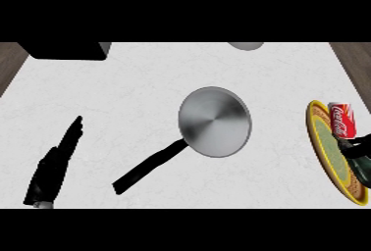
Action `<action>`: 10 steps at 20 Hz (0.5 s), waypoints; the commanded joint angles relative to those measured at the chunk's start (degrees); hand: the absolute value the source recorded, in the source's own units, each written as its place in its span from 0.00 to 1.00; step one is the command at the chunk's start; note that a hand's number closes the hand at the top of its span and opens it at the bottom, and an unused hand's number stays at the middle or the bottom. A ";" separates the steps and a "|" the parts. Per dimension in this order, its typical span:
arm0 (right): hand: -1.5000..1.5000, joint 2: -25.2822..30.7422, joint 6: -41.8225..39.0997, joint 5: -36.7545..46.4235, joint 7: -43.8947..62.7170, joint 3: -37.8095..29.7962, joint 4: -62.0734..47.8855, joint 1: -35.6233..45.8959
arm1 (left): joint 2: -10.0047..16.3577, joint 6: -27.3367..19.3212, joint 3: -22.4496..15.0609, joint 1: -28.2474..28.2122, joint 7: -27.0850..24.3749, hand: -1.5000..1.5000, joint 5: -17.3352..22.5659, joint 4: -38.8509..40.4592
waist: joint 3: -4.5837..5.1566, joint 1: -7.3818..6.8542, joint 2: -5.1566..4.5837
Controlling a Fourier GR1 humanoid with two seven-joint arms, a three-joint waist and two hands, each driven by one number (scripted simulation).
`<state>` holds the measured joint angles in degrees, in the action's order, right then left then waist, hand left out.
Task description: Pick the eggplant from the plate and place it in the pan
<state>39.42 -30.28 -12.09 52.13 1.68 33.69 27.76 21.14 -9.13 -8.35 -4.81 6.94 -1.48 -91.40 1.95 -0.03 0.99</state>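
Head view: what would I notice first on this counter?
The shiny silver pan sits in the middle of the counter, its black handle pointing to the lower left. At the right edge, a red cola can lies beside a yellow-rimmed plate. The left hand rests open at lower left.

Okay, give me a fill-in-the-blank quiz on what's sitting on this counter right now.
1. The pan has a handle coloured ___.
2. Beside the plate sits a Coca-Cola can coloured ___.
3. The open robot hand near the handle's end is the robot's ___ one.
Missing words: black; red; left.
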 commanded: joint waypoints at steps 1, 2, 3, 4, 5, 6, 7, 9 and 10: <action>1.00 -4.41 5.13 0.52 2.34 1.61 6.36 -5.15 | 0.23 0.33 1.10 0.42 0.87 0.50 0.21 0.41 | -1.79 1.38 -0.40; 1.00 -6.16 11.13 4.15 0.23 3.87 10.16 -5.92 | -0.41 -0.73 0.92 -0.01 -0.33 0.50 -0.65 1.46 | -1.73 1.74 -0.24; 1.00 -7.32 14.44 7.50 -0.64 6.66 13.86 -6.36 | -0.22 -0.55 0.78 -0.81 0.32 0.50 -0.20 0.26 | -1.57 2.56 0.49; 1.00 -8.00 17.19 10.19 -0.99 8.63 15.90 -7.21 | -0.07 -0.72 1.18 -1.91 0.57 0.50 0.02 0.71 | -1.44 2.90 0.92; 1.00 -7.90 20.08 13.34 -0.22 10.63 18.35 -5.68 | -0.39 -0.99 1.15 -0.78 0.34 0.50 -0.28 1.58 | -1.25 3.30 1.12; 1.00 -8.22 22.80 15.88 -0.63 12.11 19.99 -6.10 | -0.22 -0.94 0.88 -1.50 0.64 0.50 -0.34 0.53 | -1.19 3.23 1.79; 1.00 -8.16 24.44 17.67 -0.45 13.52 22.83 -8.12 | 0.20 -0.88 1.59 -1.39 1.42 0.50 -0.05 1.14 | -1.29 4.50 1.65; 1.00 -10.51 29.68 20.78 2.03 15.90 27.23 -10.60 | 0.37 -0.86 2.34 -2.21 0.84 0.50 0.61 0.31 | -1.35 4.64 1.74; 1.00 -10.13 31.69 22.87 2.96 17.13 30.20 -11.46 | 1.15 -0.44 3.19 -1.53 1.09 0.50 0.84 1.30 | -1.33 5.44 1.59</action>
<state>33.16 -6.67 5.30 52.89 13.75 55.76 20.16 21.49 -9.78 -6.56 -6.32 7.59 -1.30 -90.58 1.75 4.00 2.77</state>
